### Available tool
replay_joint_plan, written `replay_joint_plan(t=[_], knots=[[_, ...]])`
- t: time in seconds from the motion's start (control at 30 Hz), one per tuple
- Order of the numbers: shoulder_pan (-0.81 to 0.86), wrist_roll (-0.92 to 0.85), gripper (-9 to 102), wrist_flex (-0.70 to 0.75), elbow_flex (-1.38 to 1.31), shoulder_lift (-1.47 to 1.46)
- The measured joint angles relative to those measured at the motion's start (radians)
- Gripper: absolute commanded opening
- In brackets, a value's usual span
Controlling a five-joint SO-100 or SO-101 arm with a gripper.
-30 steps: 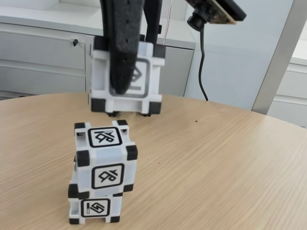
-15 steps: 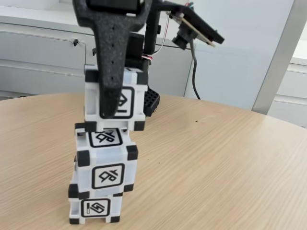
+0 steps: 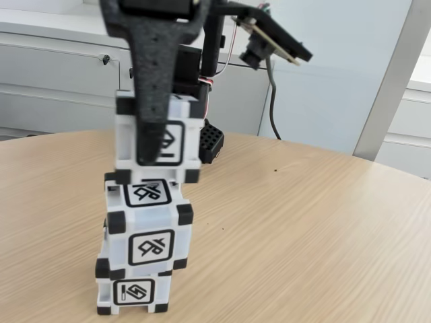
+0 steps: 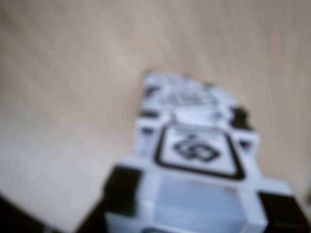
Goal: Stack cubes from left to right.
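Two white cubes with black corners stand stacked at the lower left of the fixed view: the bottom cube (image 3: 133, 293) and, on it and slightly turned, the middle cube (image 3: 149, 232). A third cube (image 3: 182, 138) sits directly over them, its lower edge at the middle cube's top face. My gripper (image 3: 179, 152) is shut on it, with one black finger (image 3: 153, 101) across its front face. The blurred wrist view looks down on the held cube (image 4: 197, 155), with the stack's lower cubes (image 4: 182, 94) beyond it.
The round wooden table (image 3: 316, 229) stretches bare to the right of the stack. Grey cabinets (image 3: 54, 81) stand behind it and a white post (image 3: 394, 81) at the right. The wrist camera and its cable (image 3: 273, 37) hang off the arm.
The held cube came down and to the left from hovering behind the stack to sitting over the middle cube. In the last half second it only edged slightly left.
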Motion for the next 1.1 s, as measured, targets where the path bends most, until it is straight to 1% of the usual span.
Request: replay_joint_plan(t=[0.27, 1.1], knots=[[0.038, -0.011, 14, 0.0, 0.0, 0.0], [0.038, 0.098, 14, 0.0, 0.0, 0.0]])
